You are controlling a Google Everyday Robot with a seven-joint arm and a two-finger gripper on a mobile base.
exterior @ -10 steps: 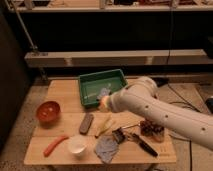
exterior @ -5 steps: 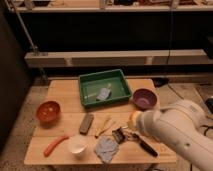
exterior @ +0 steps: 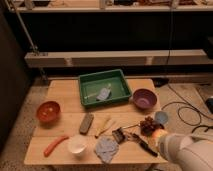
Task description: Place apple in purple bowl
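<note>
My gripper [exterior: 162, 141] is closed at the near-right edge of the table [exterior: 65, 92]; I can't tell whether an apple is pinched at its tip. It is moving high above the table, with the purple bowl [exterior: 144, 98] beyond the hand.

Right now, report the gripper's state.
Gripper: shut, at the front right corner of the table, near the dark red grapes; whether it grips an apple cannot be told.

Yellow-orange gripper tip, apart from upright purple bowl [exterior: 144, 98] behind it
</note>
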